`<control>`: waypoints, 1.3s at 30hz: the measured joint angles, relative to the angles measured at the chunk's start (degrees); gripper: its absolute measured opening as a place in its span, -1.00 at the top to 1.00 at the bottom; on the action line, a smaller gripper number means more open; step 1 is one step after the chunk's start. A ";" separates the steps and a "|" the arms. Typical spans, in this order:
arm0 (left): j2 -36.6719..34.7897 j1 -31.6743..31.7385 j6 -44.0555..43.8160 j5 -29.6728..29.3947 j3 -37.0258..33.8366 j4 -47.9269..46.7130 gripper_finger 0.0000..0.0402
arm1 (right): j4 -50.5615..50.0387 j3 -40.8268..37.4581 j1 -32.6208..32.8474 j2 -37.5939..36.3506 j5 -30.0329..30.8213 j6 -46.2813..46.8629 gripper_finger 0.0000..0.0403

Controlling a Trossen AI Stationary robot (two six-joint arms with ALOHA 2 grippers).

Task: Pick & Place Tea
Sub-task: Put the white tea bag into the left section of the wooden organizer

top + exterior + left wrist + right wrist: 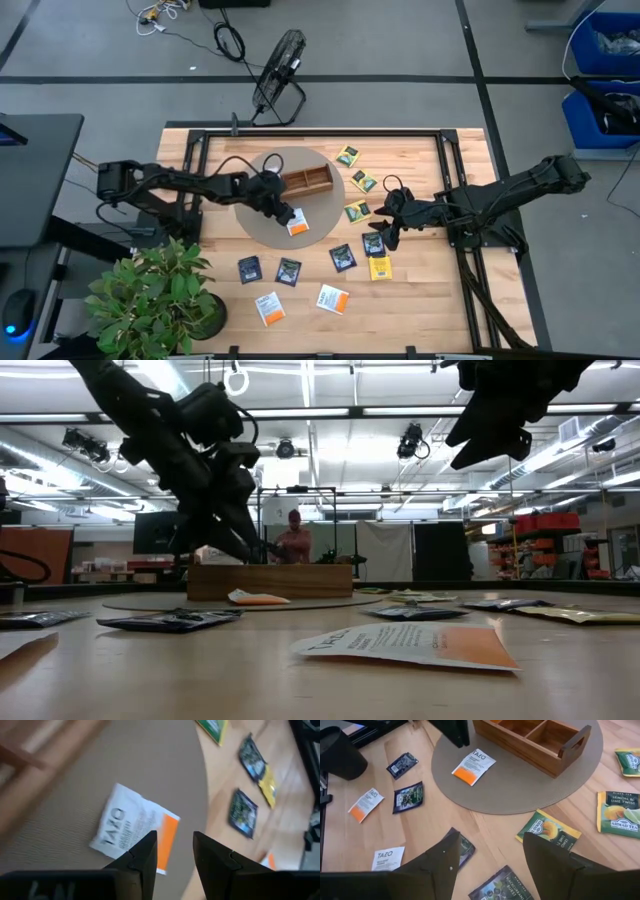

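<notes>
A white-and-orange tea packet (298, 226) (131, 826) lies flat on the round grey mat (255, 228), in front of the wooden tray (305, 180). My left gripper (287, 213) (174, 849) hangs open above and beside this packet's white end, tilted downward, and touches nothing that I can see. Several more tea packets lie flat on the table: dark ones (288, 271), green-yellow ones (357, 211) and white-orange ones (332, 298). My right gripper (385, 232) (492, 862) hovers open and empty above a dark packet (462, 849) and a green-yellow one (547, 832).
A potted plant (150, 295) stands at the table's near left corner. Black frame rails (450, 170) run along the table's sides. A fan (277, 72) sits on the floor beyond the far edge. A person (293, 542) stands far behind the table.
</notes>
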 joint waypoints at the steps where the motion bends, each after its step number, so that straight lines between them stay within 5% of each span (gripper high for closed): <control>1: 0.01 0.52 0.49 -0.04 0.00 -0.24 0.35 | 0.00 0.00 0.00 0.00 0.00 0.02 -0.11; 13: 1.93 4.40 6.80 -0.38 -0.02 -2.78 0.35 | 0.08 0.00 0.00 0.00 0.04 0.08 -0.11; 39: 6.78 0.81 9.90 -1.88 -0.02 2.14 0.35 | -0.57 0.00 0.00 0.00 0.20 1.10 -0.11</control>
